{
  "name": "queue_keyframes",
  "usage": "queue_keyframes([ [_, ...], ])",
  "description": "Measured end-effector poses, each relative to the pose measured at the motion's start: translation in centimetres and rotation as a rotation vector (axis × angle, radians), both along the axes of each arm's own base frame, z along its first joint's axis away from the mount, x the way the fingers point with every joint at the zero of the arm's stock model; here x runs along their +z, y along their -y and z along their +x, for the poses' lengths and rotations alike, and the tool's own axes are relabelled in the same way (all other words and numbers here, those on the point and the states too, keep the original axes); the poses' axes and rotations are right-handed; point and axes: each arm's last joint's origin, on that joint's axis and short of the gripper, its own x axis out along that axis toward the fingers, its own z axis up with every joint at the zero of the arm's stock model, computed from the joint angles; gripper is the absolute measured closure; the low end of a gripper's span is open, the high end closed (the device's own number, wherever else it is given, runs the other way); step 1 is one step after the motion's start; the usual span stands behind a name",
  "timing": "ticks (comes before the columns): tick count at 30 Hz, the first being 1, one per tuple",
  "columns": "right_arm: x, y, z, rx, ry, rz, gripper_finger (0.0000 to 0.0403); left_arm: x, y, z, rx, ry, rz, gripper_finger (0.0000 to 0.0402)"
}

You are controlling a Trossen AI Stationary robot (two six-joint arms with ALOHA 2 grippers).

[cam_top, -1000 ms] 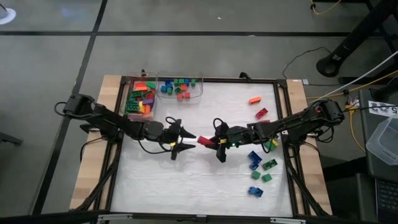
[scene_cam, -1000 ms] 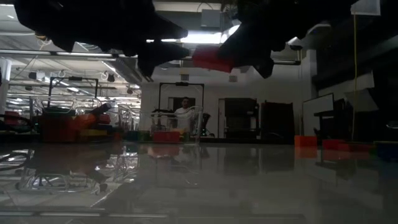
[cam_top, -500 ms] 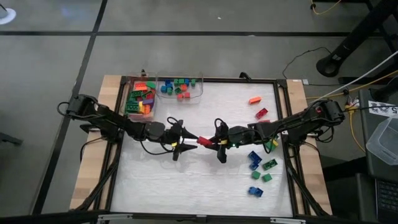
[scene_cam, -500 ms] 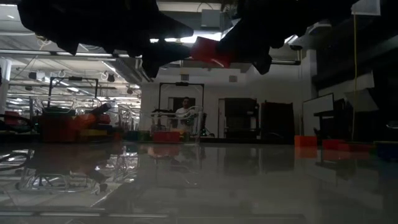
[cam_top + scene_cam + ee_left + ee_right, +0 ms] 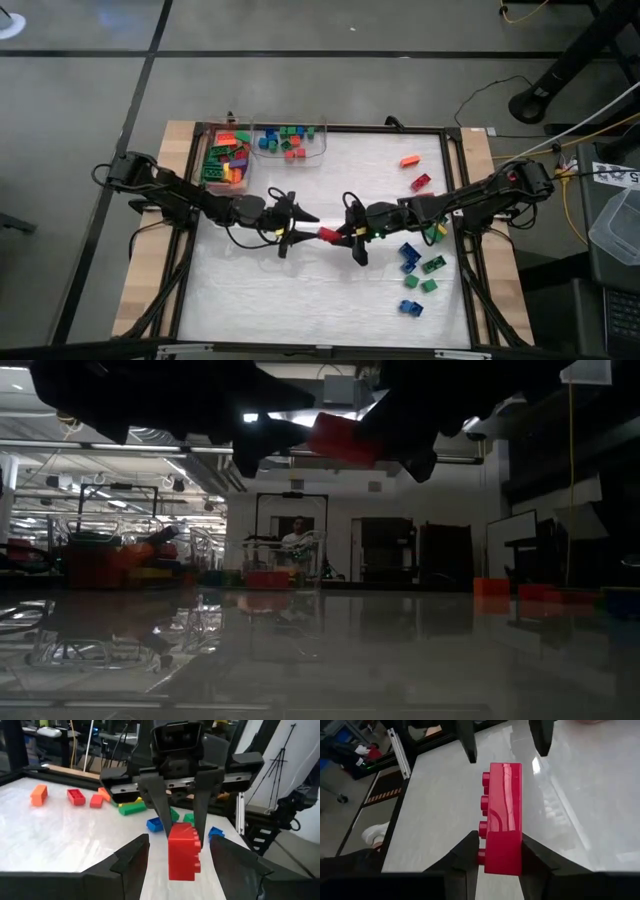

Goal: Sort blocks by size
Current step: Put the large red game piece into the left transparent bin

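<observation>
Glossy red plastic, studded along one side: a long rectangular block (image 5: 503, 815) sits pinched by its end between the right gripper (image 5: 345, 234)'s dark fingers, held above the white table (image 5: 330, 290) at mid-table. The left gripper (image 5: 303, 226) faces it, jaws spread wide on either side of the block without touching it.

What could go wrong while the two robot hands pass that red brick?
1. The long red brick is pinched only at one end by the right gripper, above the table, so it might tip or drop.
2. The left gripper is open around the brick's free end; if the right lets go before it closes, the brick may fall.
3. The fingertips are close and could bump.
</observation>
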Motion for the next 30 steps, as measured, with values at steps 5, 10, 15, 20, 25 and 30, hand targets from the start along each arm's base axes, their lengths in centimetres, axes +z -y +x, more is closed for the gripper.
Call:
queue_keyframes([
  [5,0.24,-0.02,0.12,0.007,0.031,-0.010,0.0294,-0.02,-0.01,-0.01,0.003,-0.003,-0.027,0.0202],
  [10,0.47,-0.04,0.26,0.013,0.066,-0.027,0.0293,0.00,0.01,-0.02,0.004,-0.002,-0.050,0.0202],
  [15,0.40,0.10,0.26,-0.030,0.066,-0.056,0.0293,-0.06,-0.01,-0.04,0.010,-0.008,-0.086,0.0201],
  [20,0.44,0.16,0.28,-0.044,0.075,-0.081,0.0293,-0.07,-0.02,-0.04,0.013,-0.008,-0.095,0.0202],
  [25,0.39,0.18,0.26,-0.050,0.070,-0.085,0.0293,-0.06,-0.01,-0.05,0.012,-0.008,-0.092,0.0202],
  [30,0.17,0.38,0.18,-0.071,0.036,-0.100,0.0293,-0.17,0.04,-0.05,0.004,-0.013,-0.042,0.0201],
])
